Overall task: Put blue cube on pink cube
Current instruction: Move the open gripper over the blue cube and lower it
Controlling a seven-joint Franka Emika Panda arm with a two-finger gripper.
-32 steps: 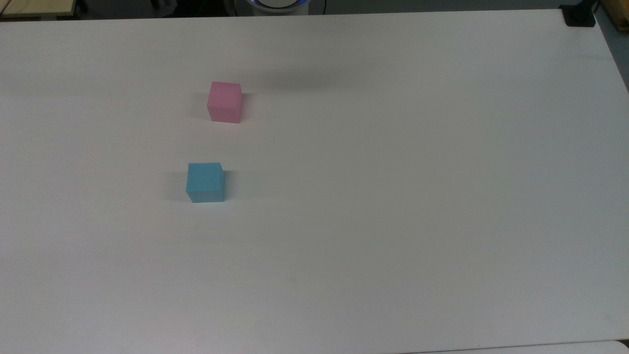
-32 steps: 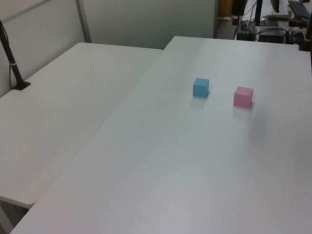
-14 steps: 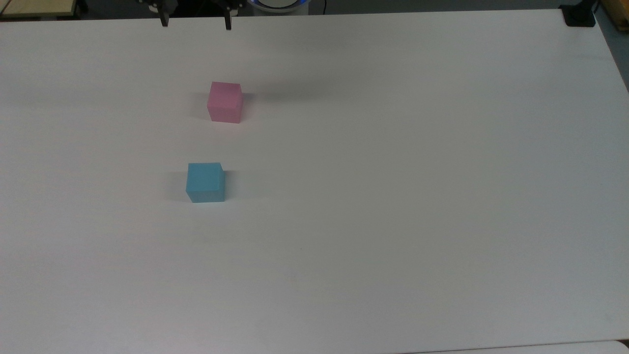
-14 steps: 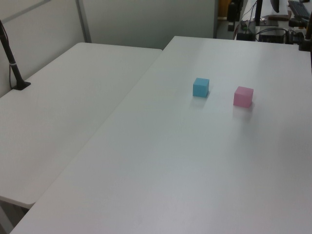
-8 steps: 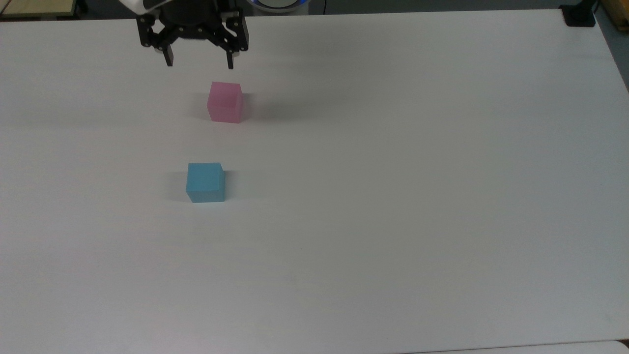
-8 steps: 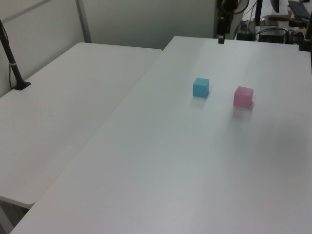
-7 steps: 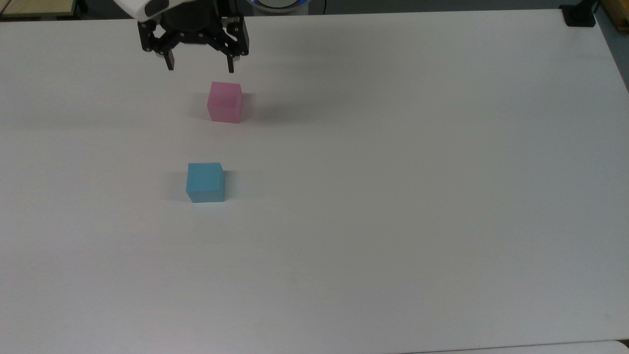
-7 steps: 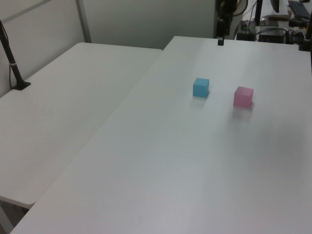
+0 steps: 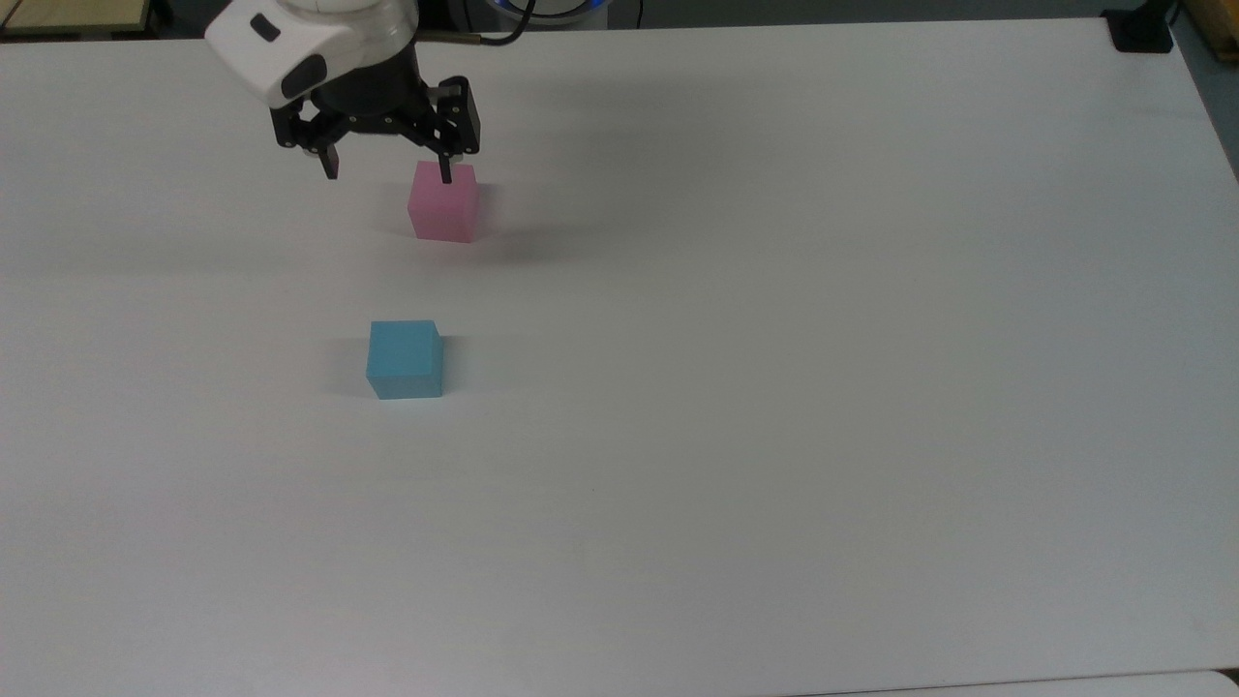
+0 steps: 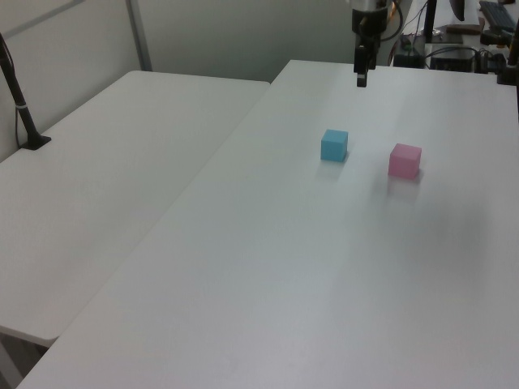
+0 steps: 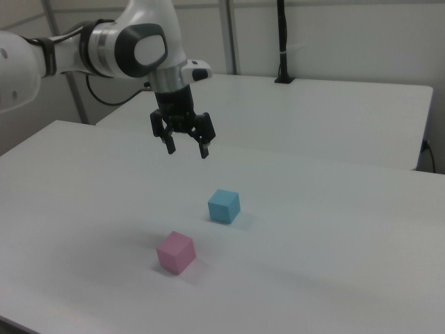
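The pink cube (image 9: 443, 205) rests on the white table (image 9: 794, 387), and the blue cube (image 9: 405, 359) sits apart from it, lower in the top view. My gripper (image 9: 389, 174) hangs open and empty in the air, its right finger overlapping the pink cube's upper edge in the top view. In the right view the gripper (image 11: 187, 151) hovers well above the table, higher than the blue cube (image 11: 224, 206) and the pink cube (image 11: 175, 252). The left view has the gripper (image 10: 361, 77) beyond the blue cube (image 10: 334, 145) and the pink cube (image 10: 405, 160).
A second white table (image 10: 97, 186) adjoins on the left view's left, with a black post (image 10: 18, 97) clamped to it. A black clamp (image 9: 1140, 29) sits at the table's corner in the top view's upper right.
The arm came in from the top view's upper edge and moved toward the cubes, fingers open throughout. Neither cube has moved.
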